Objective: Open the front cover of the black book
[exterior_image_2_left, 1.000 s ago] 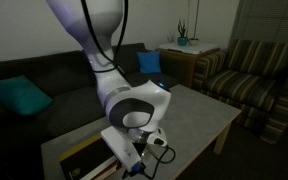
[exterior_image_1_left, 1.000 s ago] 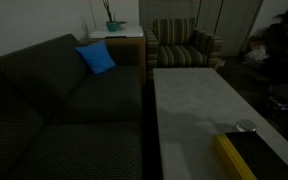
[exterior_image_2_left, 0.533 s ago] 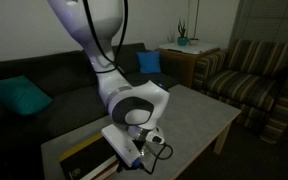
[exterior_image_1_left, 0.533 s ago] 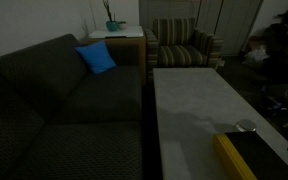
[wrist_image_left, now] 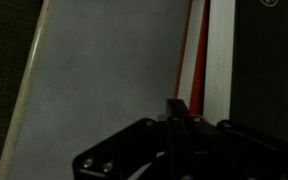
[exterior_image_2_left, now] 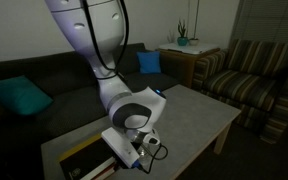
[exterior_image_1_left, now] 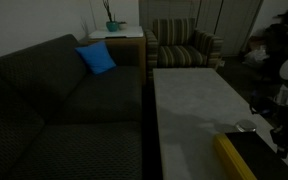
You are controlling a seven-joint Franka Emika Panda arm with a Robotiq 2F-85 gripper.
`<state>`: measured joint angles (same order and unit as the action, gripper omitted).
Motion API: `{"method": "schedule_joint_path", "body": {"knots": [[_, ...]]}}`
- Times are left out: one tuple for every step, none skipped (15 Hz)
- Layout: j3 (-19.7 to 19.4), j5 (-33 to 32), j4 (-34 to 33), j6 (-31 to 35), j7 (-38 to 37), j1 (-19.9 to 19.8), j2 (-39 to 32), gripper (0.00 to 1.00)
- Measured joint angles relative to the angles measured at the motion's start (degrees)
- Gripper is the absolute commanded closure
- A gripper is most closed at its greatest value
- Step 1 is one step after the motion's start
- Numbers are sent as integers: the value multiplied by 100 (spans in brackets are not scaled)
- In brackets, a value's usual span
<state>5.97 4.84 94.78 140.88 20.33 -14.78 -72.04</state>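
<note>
Now the end effector (wrist_image_left: pixel 181 112), closed together, sits lower beside the black book (exterior_image_1_left: pixel 266 160) than before

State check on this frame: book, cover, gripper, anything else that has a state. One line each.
black book: lying flat on the table, looks closed.
front cover: down, not yet lifted.
gripper: fingertips together, looks shut, holding nothing, low by the book's edge.
grey disc: flat on the table, near the book.
</note>
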Motion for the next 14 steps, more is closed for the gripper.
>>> {"method": "schedule_joint_path", "body": {"knots": [[27, 0, -46, -24, 65, -28, -48, 100], [54, 1, -78, -60, 143, -67, -85, 100], [80, 1, -105, -130, 233, -115, -106, 100], [104, 1, -127, -206, 345, -173, -116, 100], [121, 1, -143, -284, 452, -235, -117, 100], [129, 1, -168, -381, 561, -298, -117, 100], [131, 1, -194, -469, 666, -362, -117, 100], [134, 1, -226, -565, 766, -425, -116, 100], [141, 1, -262, -657, 876, -492, -116, 100], [164, 4, -290, -718, 999, -565, -116, 100], [201, 8, -314, -768, 1118, -640, -115, 100], [250, 22, -336, -809, 1233, -717, -116, 100], [305, 46, -354, -830, 1337, -789, -116, 100], [353, 84, -369, -843, 1417, -843, -118, 100]]}}
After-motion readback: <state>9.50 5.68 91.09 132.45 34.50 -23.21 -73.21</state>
